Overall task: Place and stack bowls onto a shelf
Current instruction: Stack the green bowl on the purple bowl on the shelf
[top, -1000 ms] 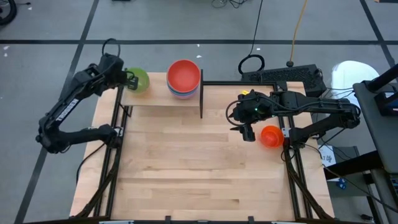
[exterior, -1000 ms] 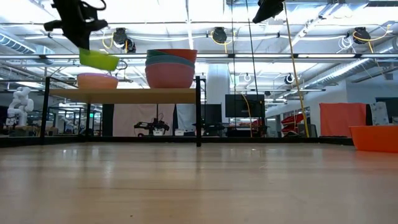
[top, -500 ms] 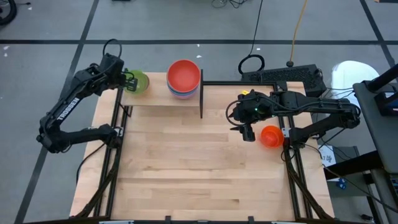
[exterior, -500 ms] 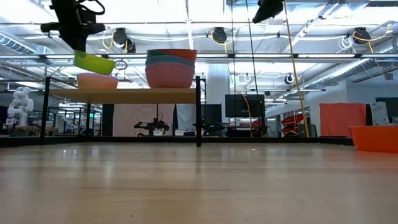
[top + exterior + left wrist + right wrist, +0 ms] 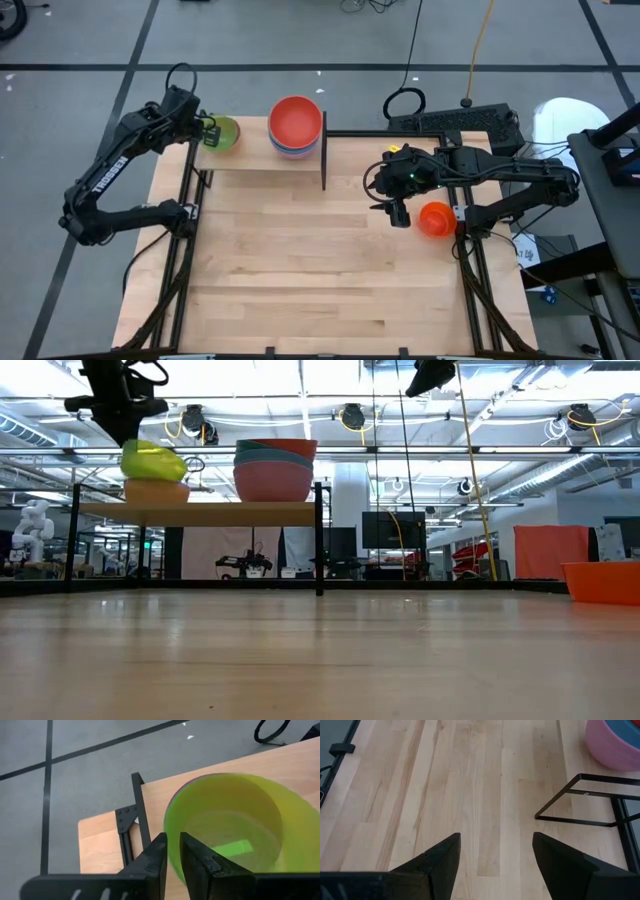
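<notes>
Left claw [image 5: 208,131], upper left of the high view, opening at rim of green bowl [image 5: 222,131]; bowl directly over, apparently nested in, smaller bowl stack [image 5: 156,491] on shelf [image 5: 200,512]. Release under way, claw tilted. Right claw [image 5: 398,214] spread wide, empty, beside orange bowl [image 5: 435,218], right of centre.

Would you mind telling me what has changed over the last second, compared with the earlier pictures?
The left gripper has lowered the green bowl, fingers now opening at its rim, down onto the small bowl already on the shelf. The stack of larger bowls, the orange bowl on the table and the open right gripper beside it stayed put.
</notes>
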### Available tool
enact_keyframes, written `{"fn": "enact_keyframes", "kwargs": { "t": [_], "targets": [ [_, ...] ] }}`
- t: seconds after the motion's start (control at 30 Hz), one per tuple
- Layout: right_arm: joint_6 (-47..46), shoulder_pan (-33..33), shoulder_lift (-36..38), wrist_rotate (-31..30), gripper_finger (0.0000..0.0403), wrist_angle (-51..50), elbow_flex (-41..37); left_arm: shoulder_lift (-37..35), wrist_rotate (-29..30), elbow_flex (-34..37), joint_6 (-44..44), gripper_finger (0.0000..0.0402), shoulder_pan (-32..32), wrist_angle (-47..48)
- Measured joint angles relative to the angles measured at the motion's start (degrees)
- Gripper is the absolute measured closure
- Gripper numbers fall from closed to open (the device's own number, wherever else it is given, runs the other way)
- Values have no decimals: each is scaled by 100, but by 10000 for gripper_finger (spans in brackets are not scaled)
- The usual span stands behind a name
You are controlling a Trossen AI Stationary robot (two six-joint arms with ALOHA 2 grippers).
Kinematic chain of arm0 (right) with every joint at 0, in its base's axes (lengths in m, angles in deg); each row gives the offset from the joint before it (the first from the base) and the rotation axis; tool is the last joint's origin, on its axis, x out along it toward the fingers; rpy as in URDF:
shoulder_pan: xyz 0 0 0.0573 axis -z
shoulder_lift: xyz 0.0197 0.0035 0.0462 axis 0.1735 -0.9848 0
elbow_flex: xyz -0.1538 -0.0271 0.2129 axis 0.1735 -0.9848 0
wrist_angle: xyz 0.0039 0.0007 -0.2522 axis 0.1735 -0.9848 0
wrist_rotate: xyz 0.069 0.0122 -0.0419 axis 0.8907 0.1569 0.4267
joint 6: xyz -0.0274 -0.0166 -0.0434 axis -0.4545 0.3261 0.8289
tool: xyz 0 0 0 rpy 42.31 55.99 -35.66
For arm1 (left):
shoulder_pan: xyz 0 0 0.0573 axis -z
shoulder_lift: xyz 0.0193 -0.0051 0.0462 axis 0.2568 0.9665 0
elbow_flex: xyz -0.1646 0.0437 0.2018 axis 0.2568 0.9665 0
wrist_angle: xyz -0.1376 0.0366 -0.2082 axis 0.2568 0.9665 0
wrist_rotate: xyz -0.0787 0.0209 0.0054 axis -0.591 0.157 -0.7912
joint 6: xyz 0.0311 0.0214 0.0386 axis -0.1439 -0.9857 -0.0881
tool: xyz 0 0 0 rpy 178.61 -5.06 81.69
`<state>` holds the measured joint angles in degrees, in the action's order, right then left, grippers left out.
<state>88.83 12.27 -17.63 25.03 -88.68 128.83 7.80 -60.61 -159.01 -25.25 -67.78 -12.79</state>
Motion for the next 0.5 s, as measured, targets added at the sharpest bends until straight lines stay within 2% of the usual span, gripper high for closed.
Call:
{"fn": "enact_keyframes", "kwargs": {
  "t": [0.4, 0.5],
  "targets": [
    [-8, 0, 0, 2, 163, 8, 0, 12, 57, 0, 9, 342, 22, 3],
    [-78, 0, 0, 2, 163, 100, 0, -4, -255, 0, 76, 342, 22, 1]
  ]
}}
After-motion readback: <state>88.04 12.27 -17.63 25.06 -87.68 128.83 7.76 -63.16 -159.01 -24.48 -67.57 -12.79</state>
